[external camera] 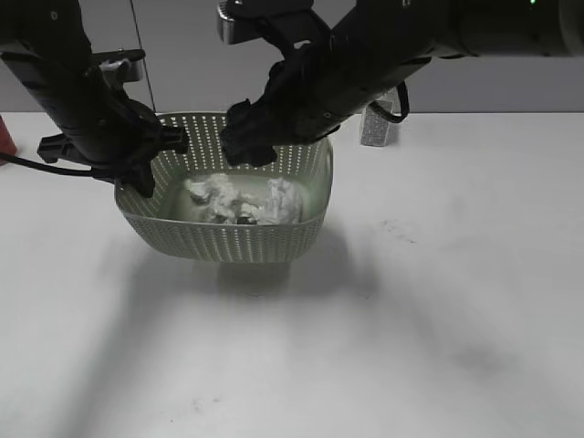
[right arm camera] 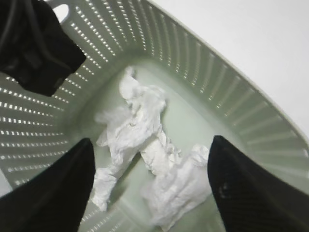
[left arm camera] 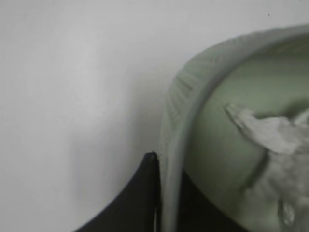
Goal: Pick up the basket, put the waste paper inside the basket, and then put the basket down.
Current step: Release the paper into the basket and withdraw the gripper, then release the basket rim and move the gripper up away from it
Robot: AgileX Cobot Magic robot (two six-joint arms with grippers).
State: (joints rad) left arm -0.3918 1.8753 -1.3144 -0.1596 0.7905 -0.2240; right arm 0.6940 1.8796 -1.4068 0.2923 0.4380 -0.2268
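Note:
The pale sage-green basket [external camera: 228, 239] hangs tilted a little above the white table, its shadow below it. My left gripper [external camera: 151, 151] is shut on the basket's left rim [left arm camera: 176, 145], one finger outside the wall, one inside. Crumpled white waste paper [external camera: 242, 201] lies on the basket's floor, and in the right wrist view it shows as a long twisted wad [right arm camera: 133, 128] and a compact wad [right arm camera: 176, 191]. My right gripper [external camera: 239, 146] is open and empty, hovering over the basket's far rim, with its fingers [right arm camera: 149, 186] spread above the paper.
A white-and-grey carton [external camera: 379, 128] stands behind the right arm at the back of the table [external camera: 438, 301]. A reddish object [external camera: 5, 139] shows at the far left edge. A grey wall runs behind.

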